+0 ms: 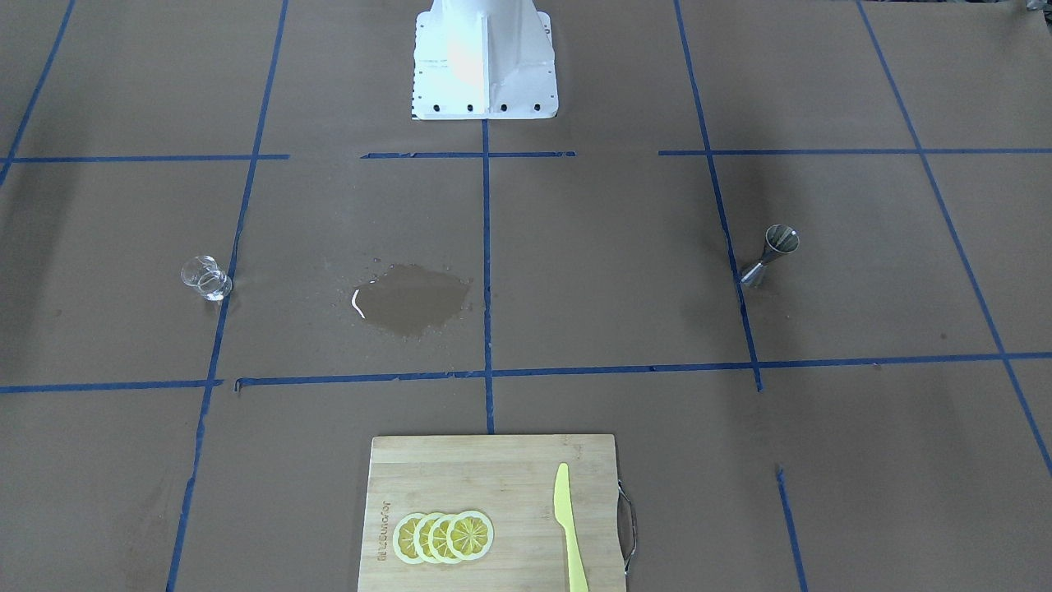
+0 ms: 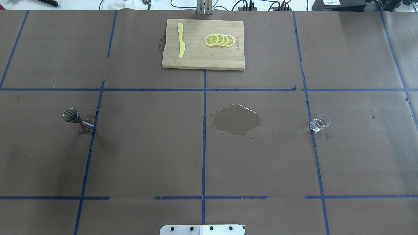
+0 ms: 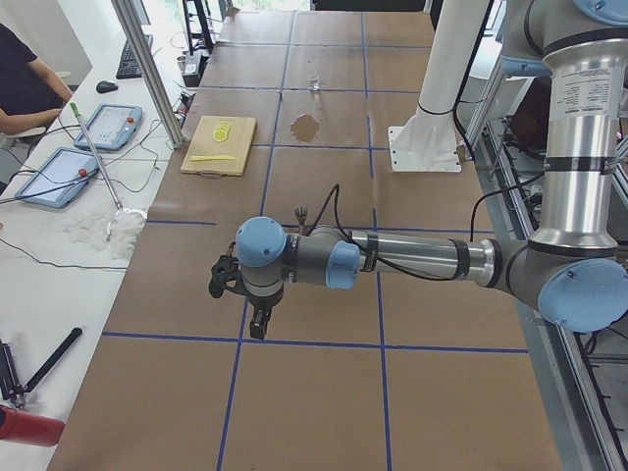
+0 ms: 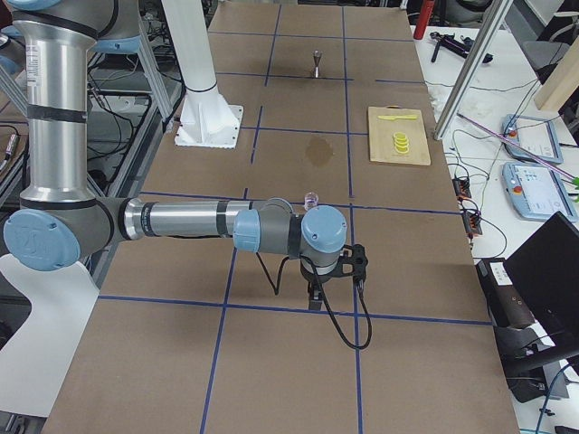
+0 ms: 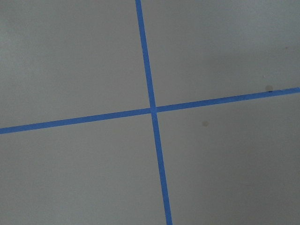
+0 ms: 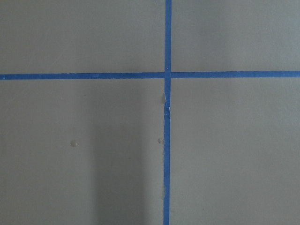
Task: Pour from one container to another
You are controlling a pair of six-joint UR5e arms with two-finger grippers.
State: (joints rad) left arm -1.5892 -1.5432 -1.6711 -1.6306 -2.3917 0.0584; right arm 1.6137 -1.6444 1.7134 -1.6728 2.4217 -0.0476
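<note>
The small clear glass cup [image 1: 205, 278] [image 2: 320, 123] stands upright on the brown paper on the robot's right side. The silver hourglass jigger [image 1: 772, 255] [image 2: 76, 119] stands upright on the robot's left side, by a blue tape line. Neither arm appears in the overhead or front views. My left gripper [image 3: 257, 332] hangs over the table's near end in the exterior left view, short of the jigger [image 3: 301, 213]. My right gripper [image 4: 314, 301] hangs likewise in the exterior right view, near the cup [image 4: 311, 197]. I cannot tell whether either is open. Both wrist views show only paper and tape.
A wet puddle [image 2: 236, 119] [image 1: 411, 298] darkens the paper between the two containers. A bamboo cutting board [image 2: 196, 60] with lemon slices [image 2: 219, 40] and a yellow knife [image 2: 180, 44] lies at the far edge. The white robot pedestal [image 1: 485, 57] stands at the near middle.
</note>
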